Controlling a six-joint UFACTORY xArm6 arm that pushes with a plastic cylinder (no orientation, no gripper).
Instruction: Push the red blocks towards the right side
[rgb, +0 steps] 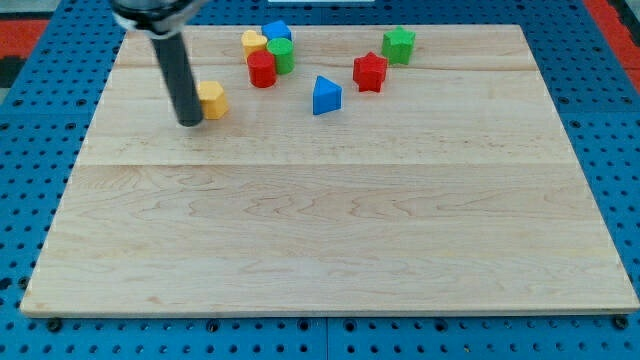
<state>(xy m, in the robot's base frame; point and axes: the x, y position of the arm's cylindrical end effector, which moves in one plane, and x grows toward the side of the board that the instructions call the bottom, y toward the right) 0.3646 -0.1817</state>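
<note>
Camera view, my tip: my tip (190, 122) rests on the table (330, 240), touching the left side of the yellow block (212, 100), well to the left of both red blocks.
Pincer: there is no pincer, only a rod, so no open or closed state can be told.
Red cylinder (262, 70): it is packed against the green cylinder (281, 55), with the yellow heart (254, 42) and the blue block (277, 31) just behind.
Red star (370, 72): it stands apart, near the green star (399, 45).
Obstacles: I judge the blue triangle (326, 96) and the green cylinder may hinder a push to the right.
</note>
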